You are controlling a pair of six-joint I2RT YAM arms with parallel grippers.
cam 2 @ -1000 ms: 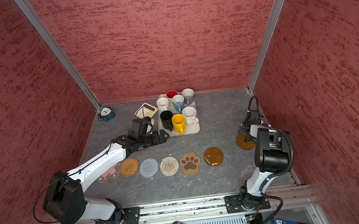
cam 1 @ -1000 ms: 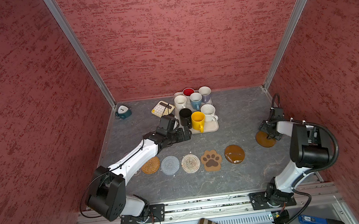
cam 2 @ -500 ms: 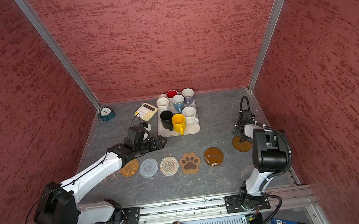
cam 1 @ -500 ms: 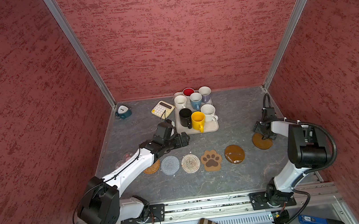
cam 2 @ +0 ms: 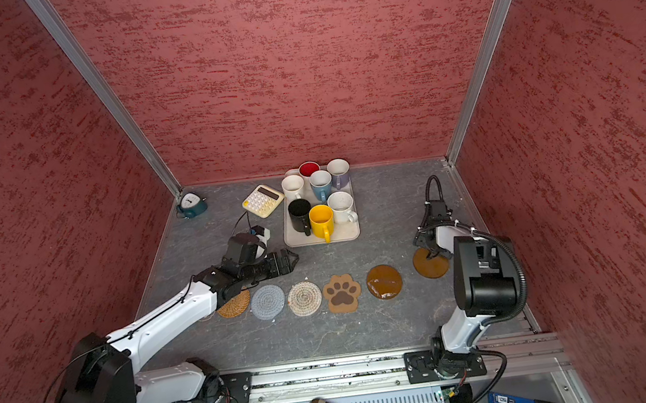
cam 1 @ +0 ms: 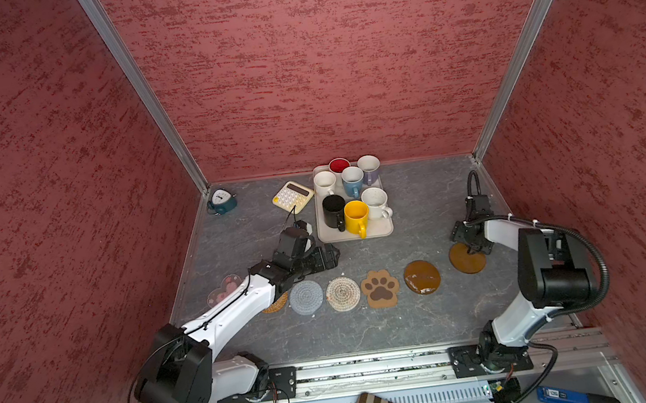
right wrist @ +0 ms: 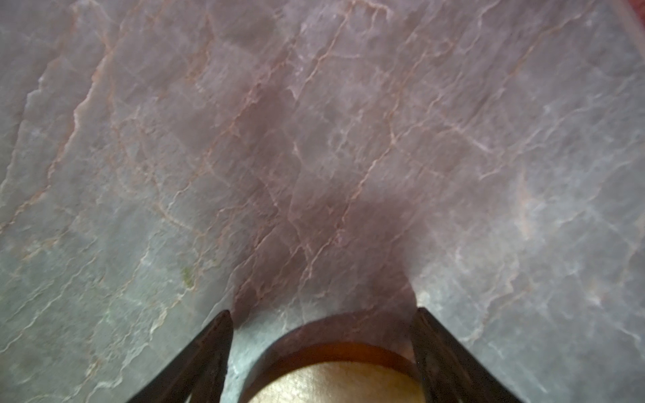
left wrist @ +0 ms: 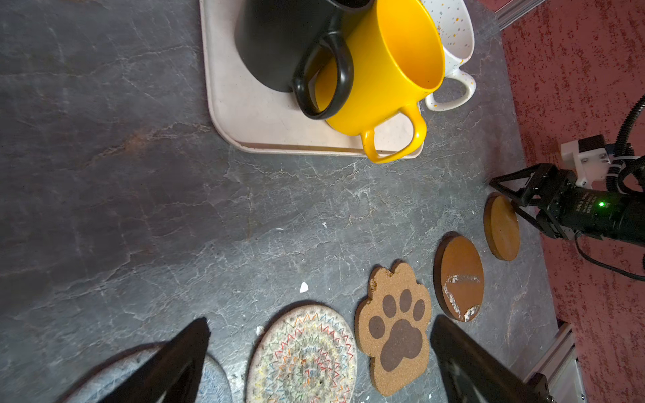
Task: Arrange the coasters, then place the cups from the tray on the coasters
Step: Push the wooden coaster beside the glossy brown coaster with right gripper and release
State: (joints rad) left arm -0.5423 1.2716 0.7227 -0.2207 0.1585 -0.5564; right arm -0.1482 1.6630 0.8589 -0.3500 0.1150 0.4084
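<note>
Left gripper [cam 1: 333, 256], jaws apart and empty, hovers just in front of the tray [cam 1: 375, 230], which carries seven cups [cam 1: 355, 215]. Right gripper [right wrist: 323, 310] straddles a glossy brown coaster [right wrist: 331, 382] right of the tray; whether it is clamped cannot be told.

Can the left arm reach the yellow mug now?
Probably yes: the open left gripper is just short of the tray, and the yellow mug stands at its near edge, nothing between.
</note>
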